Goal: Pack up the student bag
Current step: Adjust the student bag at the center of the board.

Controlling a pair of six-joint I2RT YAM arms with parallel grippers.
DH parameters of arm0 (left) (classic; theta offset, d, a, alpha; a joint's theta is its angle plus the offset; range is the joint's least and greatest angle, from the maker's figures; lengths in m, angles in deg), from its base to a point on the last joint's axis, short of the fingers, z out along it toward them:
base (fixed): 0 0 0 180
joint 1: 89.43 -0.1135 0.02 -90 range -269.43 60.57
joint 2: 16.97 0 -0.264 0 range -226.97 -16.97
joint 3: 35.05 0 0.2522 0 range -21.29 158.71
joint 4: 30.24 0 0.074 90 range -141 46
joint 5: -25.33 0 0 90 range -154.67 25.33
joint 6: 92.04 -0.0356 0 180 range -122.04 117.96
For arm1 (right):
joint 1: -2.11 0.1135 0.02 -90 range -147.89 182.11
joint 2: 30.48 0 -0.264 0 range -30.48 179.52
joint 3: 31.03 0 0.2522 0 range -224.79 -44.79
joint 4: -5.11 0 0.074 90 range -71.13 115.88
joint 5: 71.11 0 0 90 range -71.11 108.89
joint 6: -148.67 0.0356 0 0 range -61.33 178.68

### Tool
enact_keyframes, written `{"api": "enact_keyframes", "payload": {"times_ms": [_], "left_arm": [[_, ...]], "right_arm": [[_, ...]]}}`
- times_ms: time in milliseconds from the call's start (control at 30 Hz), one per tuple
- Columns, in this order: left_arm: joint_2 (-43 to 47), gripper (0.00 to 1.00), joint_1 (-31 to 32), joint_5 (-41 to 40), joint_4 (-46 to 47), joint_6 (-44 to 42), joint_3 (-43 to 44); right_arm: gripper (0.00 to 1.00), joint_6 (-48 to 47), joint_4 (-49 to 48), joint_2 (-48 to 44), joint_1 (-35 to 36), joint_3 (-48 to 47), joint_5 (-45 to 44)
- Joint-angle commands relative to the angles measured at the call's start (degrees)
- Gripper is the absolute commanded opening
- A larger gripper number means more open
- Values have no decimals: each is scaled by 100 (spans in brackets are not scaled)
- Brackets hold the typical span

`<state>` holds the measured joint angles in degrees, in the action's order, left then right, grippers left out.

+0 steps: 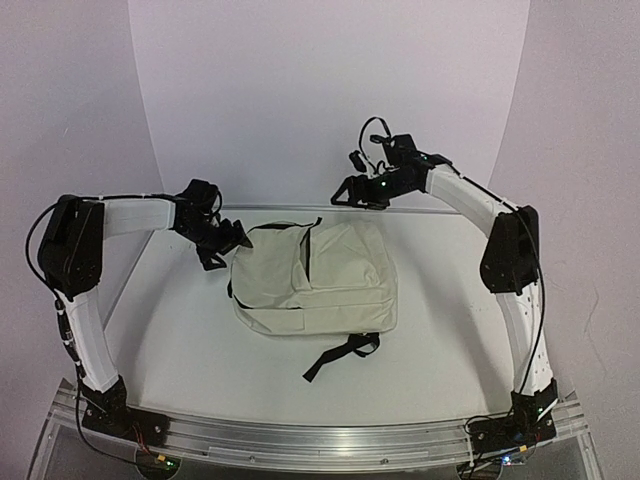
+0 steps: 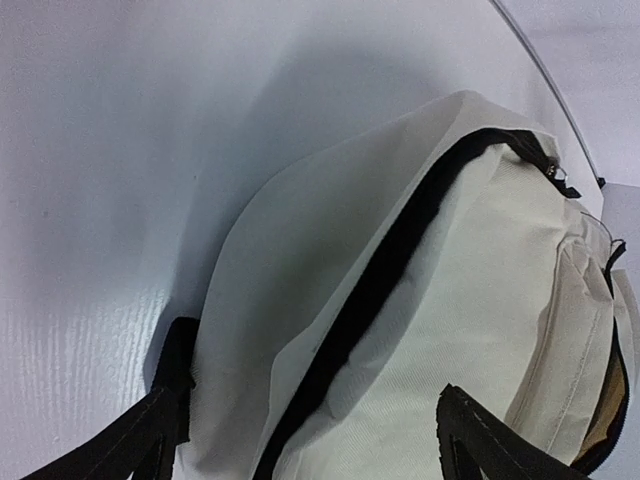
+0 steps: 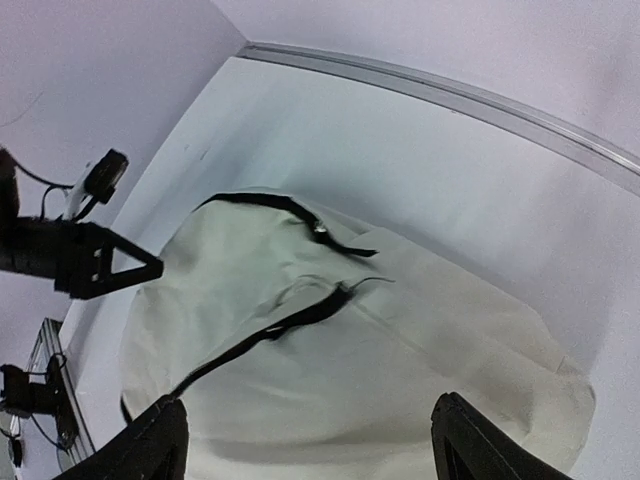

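The left gripper (image 2: 315,365) stands wide open and holds nothing; the cream bag (image 1: 315,275) lies just beneath its fingers. The right gripper (image 3: 310,400), wide open and empty too, hangs above the bag.

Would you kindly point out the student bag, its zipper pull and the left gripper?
student bag (image 1: 340,275): top view, centre of cream front panel.
zipper pull (image 2: 558,173): left wrist view, metal tab.
left gripper (image 1: 228,243): top view, between its fingertips.
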<state>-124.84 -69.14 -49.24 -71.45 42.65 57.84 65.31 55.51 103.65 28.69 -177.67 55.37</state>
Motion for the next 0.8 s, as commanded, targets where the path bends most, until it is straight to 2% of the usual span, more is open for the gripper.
{"api": "enact_keyframes", "payload": {"times_ms": [0, 133, 533, 667, 767], "left_arm": [[-211, 88, 2, 484, 296, -177, 314], [-266, 88, 0, 448, 263, -222, 387], [-341, 88, 1, 396, 169, -271, 532], [-502, 88, 1, 353, -66, -393, 796], [-587, 87, 2, 297, -189, -443, 907]], "right_arm": [[84, 291, -213, 659, 4, -609, 67], [81, 448, -595, 947, 27, -776, 311], [60, 472, -965, 1342, 146, -1030, 776], [59, 288, -943, 1408, 161, -1012, 590], [66, 60, -946, 1285, 126, -746, 366]]}}
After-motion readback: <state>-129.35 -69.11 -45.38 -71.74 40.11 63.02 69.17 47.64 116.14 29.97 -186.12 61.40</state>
